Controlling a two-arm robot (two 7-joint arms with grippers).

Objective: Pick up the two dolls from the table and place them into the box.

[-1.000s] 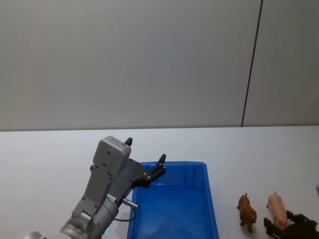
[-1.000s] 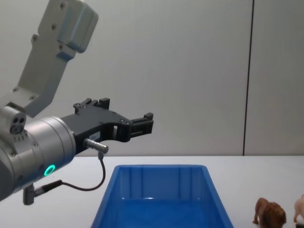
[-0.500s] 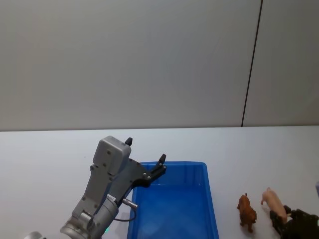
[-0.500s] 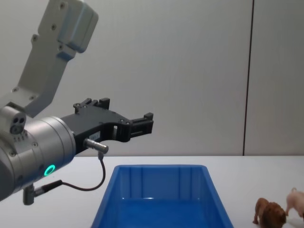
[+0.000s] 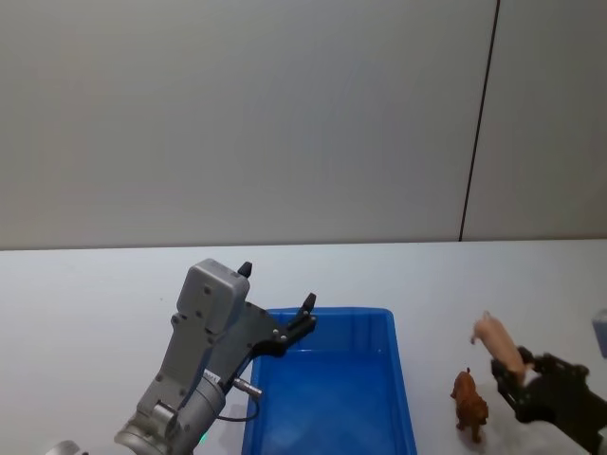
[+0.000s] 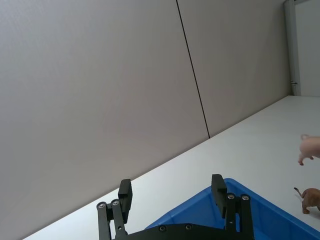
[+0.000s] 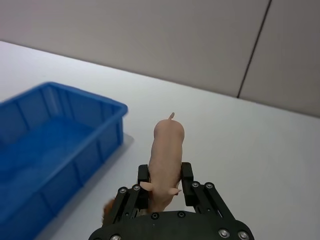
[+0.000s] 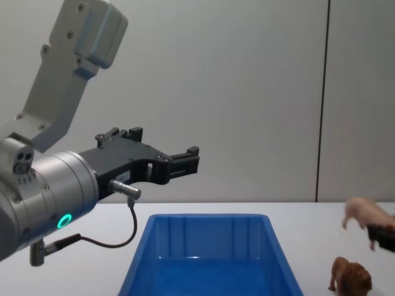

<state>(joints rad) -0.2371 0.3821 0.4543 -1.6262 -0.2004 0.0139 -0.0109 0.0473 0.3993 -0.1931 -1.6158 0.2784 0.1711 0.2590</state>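
We judge the task to be at an early stage: the large rectangular bright-blue plastic box [image 5: 402, 384] with its ribbed inner walls holds nothing that we can see, so neither doll is in it yet. The small pale pinkish toy animal doll [image 7: 167, 150] is clamped between the fingers of the right gripper [image 7: 165, 176], which is closed on its body and holds it in the air, clear of the bench, to the right of the box and near it. The small reddish-brown shaggy toy animal doll [image 5: 469, 403] stands upright on the bench just below and beside the held one, between the gripper and the box's right wall, touching neither. What is left, as we read it, is to carry the pink doll over the rim and release it, then fetch the brown one. The left gripper [image 6: 171, 183] hangs above the box's left side with its fingers spread wide and nothing between them. The flat plain white bench [image 5: 95, 284] is smooth and bare apart from these things, and behind it rises a plain grey wall [image 5: 285, 114] crossed by one thin dark vertical seam [image 5: 479, 123].
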